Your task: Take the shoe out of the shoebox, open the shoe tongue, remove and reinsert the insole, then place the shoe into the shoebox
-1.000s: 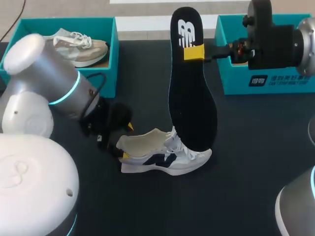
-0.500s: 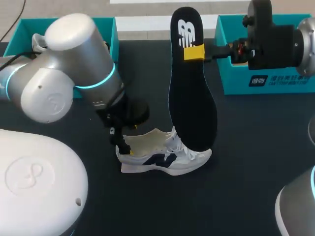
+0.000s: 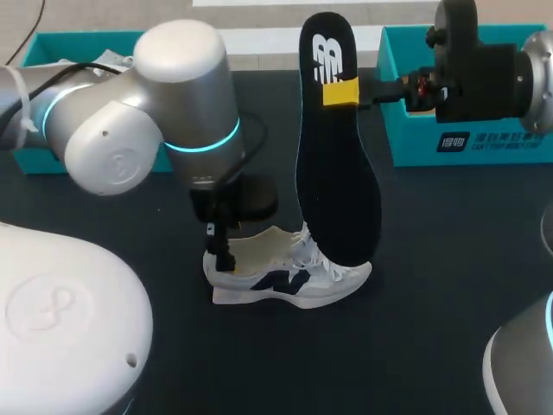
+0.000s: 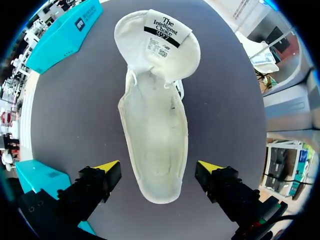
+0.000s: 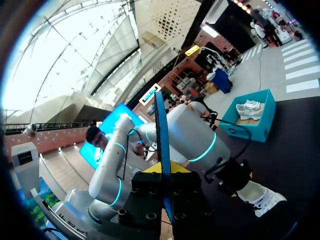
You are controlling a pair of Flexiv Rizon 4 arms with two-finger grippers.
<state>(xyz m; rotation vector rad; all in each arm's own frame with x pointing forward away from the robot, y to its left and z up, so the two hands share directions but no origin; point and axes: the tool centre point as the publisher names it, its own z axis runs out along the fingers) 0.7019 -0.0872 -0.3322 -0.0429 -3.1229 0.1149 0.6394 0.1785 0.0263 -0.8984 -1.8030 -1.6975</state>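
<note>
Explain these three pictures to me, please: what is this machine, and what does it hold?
This is a robot with two arms at a dark table. One picture looks down from above and behind it; the two round ones come from a camera on each wrist. A white shoe stands on the table, tongue folded open. The left gripper is open, one yellow-tipped finger on each side of the heel, not touching. The right gripper pinches the black insole and holds it upright near the shoe. A teal shoebox stands far right, a second teal box far left.
</note>
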